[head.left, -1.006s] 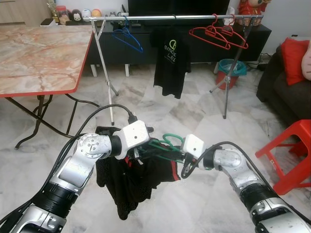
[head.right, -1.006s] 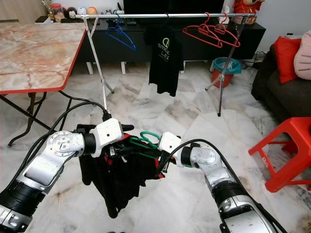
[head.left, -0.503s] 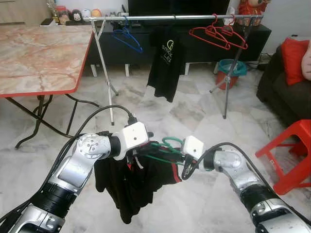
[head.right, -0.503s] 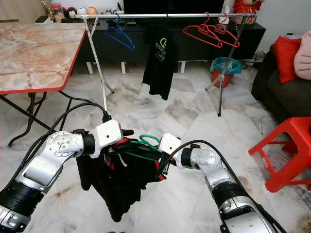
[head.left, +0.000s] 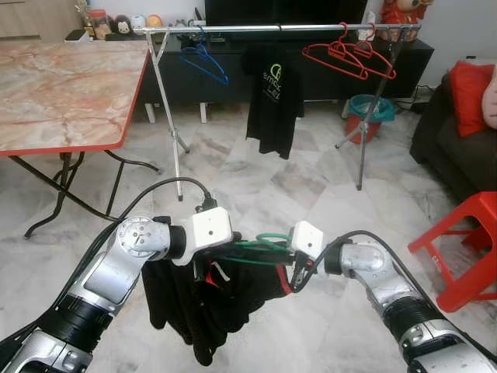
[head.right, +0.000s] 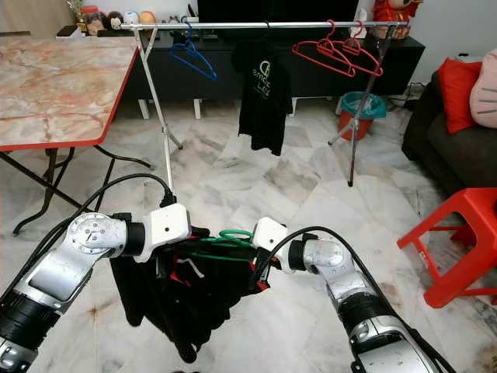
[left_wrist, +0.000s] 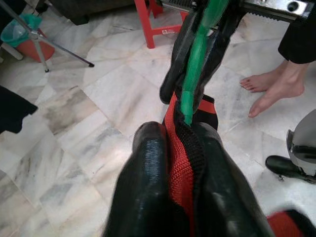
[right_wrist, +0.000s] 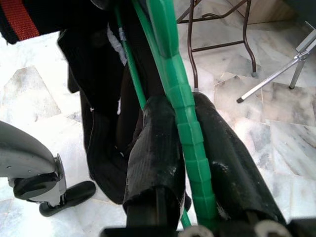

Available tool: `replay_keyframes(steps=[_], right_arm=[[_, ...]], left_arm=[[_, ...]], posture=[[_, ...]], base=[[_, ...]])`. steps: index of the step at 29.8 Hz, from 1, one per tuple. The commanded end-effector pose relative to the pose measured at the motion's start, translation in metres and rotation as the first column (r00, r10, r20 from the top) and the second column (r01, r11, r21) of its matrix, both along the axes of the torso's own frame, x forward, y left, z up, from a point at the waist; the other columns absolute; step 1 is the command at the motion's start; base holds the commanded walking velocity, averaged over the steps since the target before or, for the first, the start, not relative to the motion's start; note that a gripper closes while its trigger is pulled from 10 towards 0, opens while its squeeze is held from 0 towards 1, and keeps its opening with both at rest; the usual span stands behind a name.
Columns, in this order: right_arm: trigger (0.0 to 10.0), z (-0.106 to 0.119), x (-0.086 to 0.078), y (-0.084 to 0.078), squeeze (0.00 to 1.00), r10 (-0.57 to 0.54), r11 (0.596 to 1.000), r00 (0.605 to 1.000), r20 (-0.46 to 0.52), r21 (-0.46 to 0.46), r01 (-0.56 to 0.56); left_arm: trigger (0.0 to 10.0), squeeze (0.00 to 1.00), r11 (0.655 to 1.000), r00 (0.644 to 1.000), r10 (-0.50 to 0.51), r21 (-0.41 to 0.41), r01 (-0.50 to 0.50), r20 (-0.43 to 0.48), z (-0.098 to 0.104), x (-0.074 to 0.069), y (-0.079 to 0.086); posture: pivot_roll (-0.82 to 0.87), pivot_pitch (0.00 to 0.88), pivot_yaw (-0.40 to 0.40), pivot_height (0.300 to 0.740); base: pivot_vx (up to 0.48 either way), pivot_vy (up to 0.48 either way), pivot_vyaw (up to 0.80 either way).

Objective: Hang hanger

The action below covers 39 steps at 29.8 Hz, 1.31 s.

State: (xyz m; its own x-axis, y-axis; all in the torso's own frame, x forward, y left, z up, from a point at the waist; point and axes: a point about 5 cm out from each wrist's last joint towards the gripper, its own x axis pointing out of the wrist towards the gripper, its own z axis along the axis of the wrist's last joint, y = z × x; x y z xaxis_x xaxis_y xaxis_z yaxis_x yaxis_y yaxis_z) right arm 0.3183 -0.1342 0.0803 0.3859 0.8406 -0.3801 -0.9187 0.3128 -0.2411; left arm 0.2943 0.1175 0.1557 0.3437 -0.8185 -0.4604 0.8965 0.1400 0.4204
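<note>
A green hanger (head.left: 260,249) lies nearly level between my two grippers, threaded into a black garment (head.left: 210,311) with red trim that droops below them. My left gripper (head.left: 211,266) is shut on the garment's red-and-black collar (left_wrist: 180,168), right where the green hanger (left_wrist: 197,54) enters it. The right gripper (head.left: 298,272) is shut on the green hanger (right_wrist: 180,113), its fingers (right_wrist: 153,143) on either side of the ribbed bar. Ahead stands the clothes rack, whose silver rail (head.left: 311,28) is well above and beyond both grippers.
On the rail hang a blue hanger (head.left: 203,58), a black T-shirt (head.left: 273,97) and red hangers (head.left: 349,53). A marble-top table (head.left: 62,78) stands left; a red stool (head.left: 474,233), dark sofa (head.left: 458,116) and teal bin (head.left: 371,109) stand right. A person's bare feet (left_wrist: 271,89) are nearby.
Both grippers have dropped slightly with the hanger, which now lies flatter. The garment hangs lower. The black T-shirt on the rail has been swinging.
</note>
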Motion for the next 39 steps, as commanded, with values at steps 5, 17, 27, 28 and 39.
replay_keyframes(steps=[5, 17, 27, 28, 39], right_arm=[[10.0, 0.026, 0.013, 0.005, 0.27, -0.026, 0.996, 0.995, 0.095, 0.085, 0.018], [10.0, 0.014, -0.001, 0.006, 1.00, 0.115, 0.993, 0.993, -0.036, 0.045, -0.114], [10.0, 0.000, -0.017, -0.008, 1.00, 0.224, 0.969, 0.957, -0.183, -0.065, -0.240], [10.0, -0.002, -0.020, -0.010, 1.00, 0.240, 0.962, 0.950, -0.198, -0.079, -0.260], [10.0, -0.002, -0.008, -0.035, 0.00, 0.099, 0.955, 0.988, -0.123, -0.268, -0.129]], left_arm=[[0.0, 0.00, 0.999, 0.998, -0.021, 0.045, 0.023, -0.064, -0.014, -0.006, 0.000], [0.0, 0.00, 0.997, 0.997, -0.021, 0.068, 0.026, -0.077, -0.016, -0.006, 0.004], [0.0, 0.00, 0.991, 0.996, -0.024, 0.127, 0.035, -0.089, -0.023, -0.008, 0.010], [0.0, 0.00, 0.991, 0.996, -0.023, 0.126, 0.034, -0.090, -0.023, -0.008, 0.010], [0.0, 0.00, 0.990, 0.995, -0.014, 0.135, 0.028, -0.103, -0.025, -0.008, 0.013]], posture=[[0.06, 0.000, -0.010, 0.740], [0.05, 0.000, -0.002, 0.740], [0.05, 0.000, 0.004, 0.740], [0.05, 0.000, 0.004, 0.740], [0.04, 0.000, 0.010, 0.740]], base=[[0.000, 0.000, 0.00], [0.000, 0.000, 0.00], [0.000, 0.000, 0.00], [0.000, 0.000, 0.00], [0.000, 0.000, 0.00]])
